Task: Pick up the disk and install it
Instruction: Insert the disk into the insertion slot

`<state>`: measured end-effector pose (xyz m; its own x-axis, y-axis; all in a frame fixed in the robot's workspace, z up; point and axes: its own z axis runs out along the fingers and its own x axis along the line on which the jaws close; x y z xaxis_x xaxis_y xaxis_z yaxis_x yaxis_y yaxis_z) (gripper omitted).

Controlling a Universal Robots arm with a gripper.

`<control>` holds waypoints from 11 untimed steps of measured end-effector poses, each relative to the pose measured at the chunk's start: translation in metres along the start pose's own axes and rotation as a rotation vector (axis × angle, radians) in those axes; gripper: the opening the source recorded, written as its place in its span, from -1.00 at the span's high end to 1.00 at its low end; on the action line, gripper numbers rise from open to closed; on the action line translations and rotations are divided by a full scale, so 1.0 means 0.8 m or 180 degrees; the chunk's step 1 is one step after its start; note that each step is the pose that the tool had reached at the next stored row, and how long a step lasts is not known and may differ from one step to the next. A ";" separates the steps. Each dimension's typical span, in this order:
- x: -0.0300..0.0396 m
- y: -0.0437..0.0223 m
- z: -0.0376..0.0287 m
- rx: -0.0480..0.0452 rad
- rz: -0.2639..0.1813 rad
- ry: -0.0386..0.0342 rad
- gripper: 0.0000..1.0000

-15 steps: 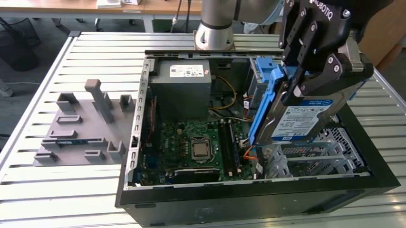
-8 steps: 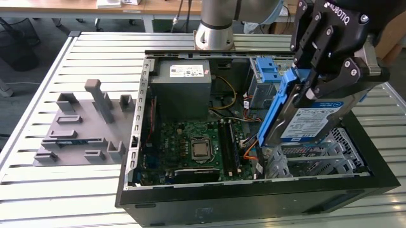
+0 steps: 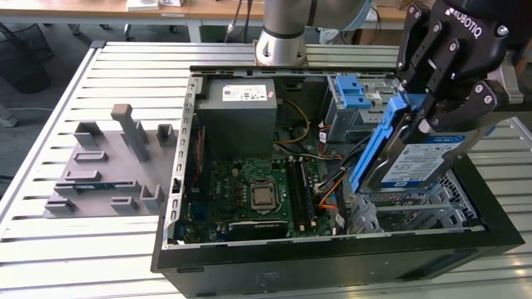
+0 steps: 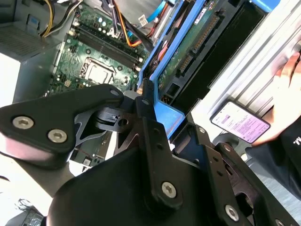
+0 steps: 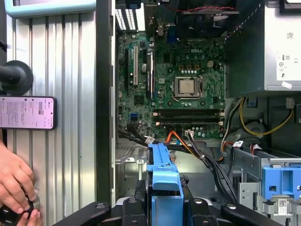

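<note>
Gripper (image 3: 439, 112) clamped on disk (image 3: 412, 163), held tilted above open computer case (image 3: 332, 265)
Disk hangs over the case's edge at the exterior view's right, near drive bay (image 3: 349, 115); motherboard (image 3: 253, 190) mid-case; in the first wrist view, phone (image 5: 26, 113) and a person's hand (image 5: 14, 181) on slatted table (image 5: 70, 141) beside case wall

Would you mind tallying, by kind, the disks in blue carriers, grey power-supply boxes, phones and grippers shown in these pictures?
disk: 1
power-supply box: 1
phone: 1
gripper: 1
Total: 4
</note>
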<state>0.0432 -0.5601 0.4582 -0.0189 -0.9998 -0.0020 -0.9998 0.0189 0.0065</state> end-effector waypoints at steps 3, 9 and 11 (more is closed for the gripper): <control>-0.0001 -0.0073 0.0012 0.0000 -0.0001 0.0000 0.27; -0.0001 -0.0199 0.0043 0.0000 0.0000 0.0000 0.27; 0.0000 -0.0248 0.0057 0.0000 0.0000 0.0000 0.27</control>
<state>0.0630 -0.5604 0.4535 -0.0189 -0.9998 -0.0019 -0.9998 0.0189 0.0065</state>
